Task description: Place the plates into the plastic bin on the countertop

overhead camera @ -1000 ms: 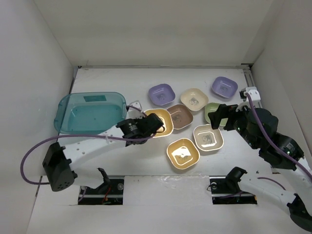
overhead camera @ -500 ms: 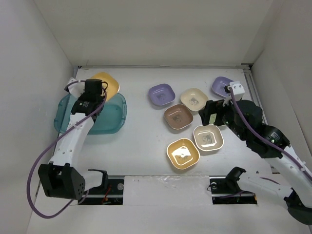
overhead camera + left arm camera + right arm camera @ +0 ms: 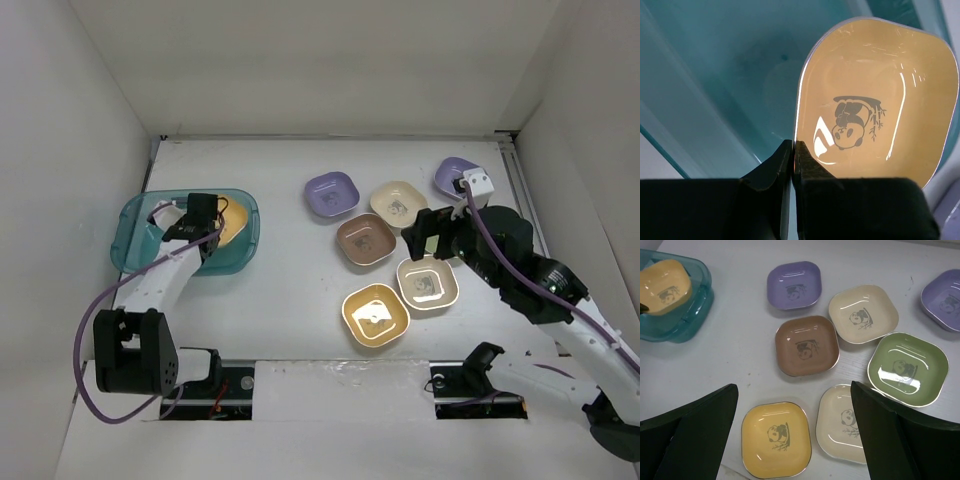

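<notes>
The teal plastic bin (image 3: 145,235) stands at the left of the white countertop (image 3: 290,270). My left gripper (image 3: 216,228) is inside it, shut on the rim of the orange plate (image 3: 235,224), held tilted over the bin floor; the wrist view shows the pinch (image 3: 792,150), the plate (image 3: 875,100) and the bin (image 3: 715,75). My right gripper (image 3: 428,235) is open and empty above the plates (image 3: 795,440). Below it lie purple (image 3: 793,285), cream (image 3: 863,313), second purple (image 3: 942,297), brown (image 3: 806,345), green (image 3: 907,367), beige (image 3: 845,422) and yellow (image 3: 776,439) plates.
White walls close the countertop on the left, back and right. The right arm hides the green plate in the top view. The left arm's purple cable (image 3: 85,330) loops near the left wall. Mounting rails (image 3: 340,380) run along the near edge.
My left gripper carried the orange plate from the plate cluster to the bin's far rim, then lowered it into the bin. My right gripper shifted slightly left over the plates.
</notes>
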Controlling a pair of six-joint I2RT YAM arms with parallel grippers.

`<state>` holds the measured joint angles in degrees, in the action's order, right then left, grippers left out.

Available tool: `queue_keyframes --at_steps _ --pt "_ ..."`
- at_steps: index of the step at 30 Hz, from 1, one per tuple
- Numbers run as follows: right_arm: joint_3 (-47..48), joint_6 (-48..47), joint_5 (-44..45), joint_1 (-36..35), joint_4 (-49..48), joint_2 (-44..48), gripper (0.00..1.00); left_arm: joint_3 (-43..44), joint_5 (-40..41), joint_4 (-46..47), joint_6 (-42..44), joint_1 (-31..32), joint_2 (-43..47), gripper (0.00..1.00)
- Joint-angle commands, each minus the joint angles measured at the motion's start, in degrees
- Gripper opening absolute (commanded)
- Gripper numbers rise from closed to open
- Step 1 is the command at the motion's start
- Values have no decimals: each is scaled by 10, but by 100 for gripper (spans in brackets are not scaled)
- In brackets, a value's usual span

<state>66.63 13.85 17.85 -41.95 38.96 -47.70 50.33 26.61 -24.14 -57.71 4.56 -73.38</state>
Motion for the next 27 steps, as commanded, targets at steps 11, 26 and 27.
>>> queue_keyframes --at_steps 11,26,27 --pt "-4 0 -19 4 -33 11 100 -20 -17 82 -2 24 2 68" --pt "-32 17 16 20 -49 -5 100 217 25 83 140 316 -168 100" --pt "-32 17 7 27 -55 -5 100 232 18 83 140 317 -191 100"
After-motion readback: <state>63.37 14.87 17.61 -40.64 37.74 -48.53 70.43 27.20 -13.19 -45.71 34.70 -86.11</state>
